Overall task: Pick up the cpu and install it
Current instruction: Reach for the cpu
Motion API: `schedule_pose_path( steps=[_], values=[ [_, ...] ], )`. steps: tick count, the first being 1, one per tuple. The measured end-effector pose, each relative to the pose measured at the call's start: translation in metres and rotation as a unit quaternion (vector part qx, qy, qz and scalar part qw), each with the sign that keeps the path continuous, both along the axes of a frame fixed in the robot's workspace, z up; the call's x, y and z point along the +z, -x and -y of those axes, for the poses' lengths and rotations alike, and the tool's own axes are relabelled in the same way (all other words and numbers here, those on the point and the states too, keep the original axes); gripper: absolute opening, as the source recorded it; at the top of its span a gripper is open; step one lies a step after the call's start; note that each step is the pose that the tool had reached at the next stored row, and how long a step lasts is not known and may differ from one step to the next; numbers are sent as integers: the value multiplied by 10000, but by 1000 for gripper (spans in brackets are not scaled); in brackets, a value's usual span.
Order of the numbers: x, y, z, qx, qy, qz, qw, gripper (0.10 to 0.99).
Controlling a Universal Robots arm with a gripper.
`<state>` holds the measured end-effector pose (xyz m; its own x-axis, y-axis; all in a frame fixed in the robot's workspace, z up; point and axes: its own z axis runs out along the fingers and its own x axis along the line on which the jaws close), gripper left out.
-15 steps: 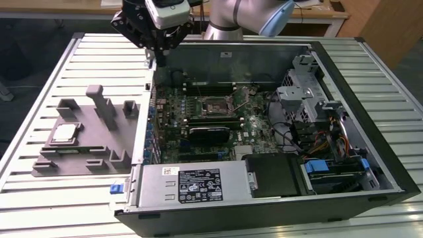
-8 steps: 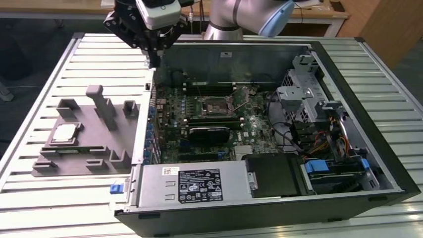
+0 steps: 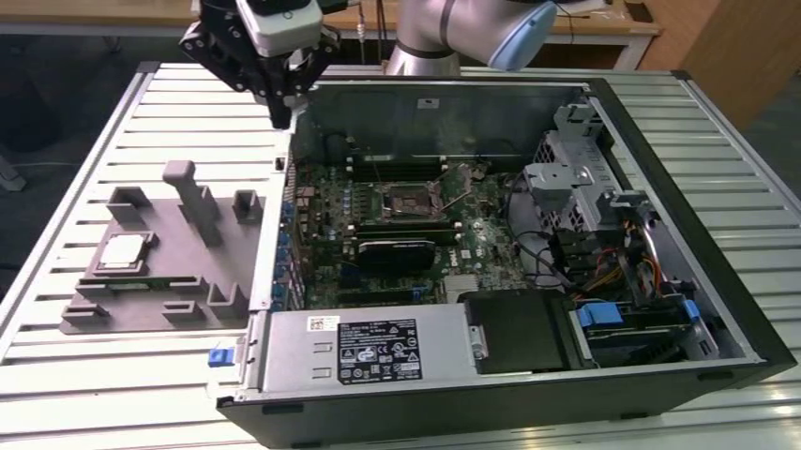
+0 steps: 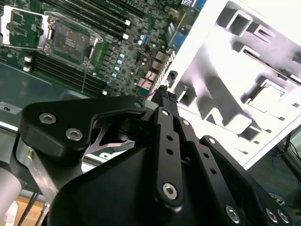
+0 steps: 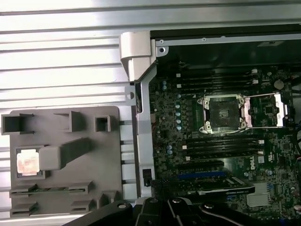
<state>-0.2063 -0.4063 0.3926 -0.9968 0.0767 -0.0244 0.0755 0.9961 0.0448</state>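
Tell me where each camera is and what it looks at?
Exterior view: off the arm, looking down on the open computer case and the tray with the cpu; arm and gripper show.
First wrist view: on the arm, looking down at tray, cpu and socket; gripper links show.
Second wrist view: on the arm, looking past the gripper at the motherboard.
Shared: all three show the socket and tray.

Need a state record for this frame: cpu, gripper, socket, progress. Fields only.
cpu: lying flat in a recess of the fixture tray, outside the case, not grasped
gripper: shut, empty, up over the case wall between tray and motherboard
socket: empty, load plate swung open
progress: cpu not yet picked up
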Motion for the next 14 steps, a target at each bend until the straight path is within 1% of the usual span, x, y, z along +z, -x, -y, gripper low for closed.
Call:
schedule_pose_path(
  steps=[14],
  values=[
    [-2, 224, 10, -1, 0, 0, 10000, 106]
  ],
)
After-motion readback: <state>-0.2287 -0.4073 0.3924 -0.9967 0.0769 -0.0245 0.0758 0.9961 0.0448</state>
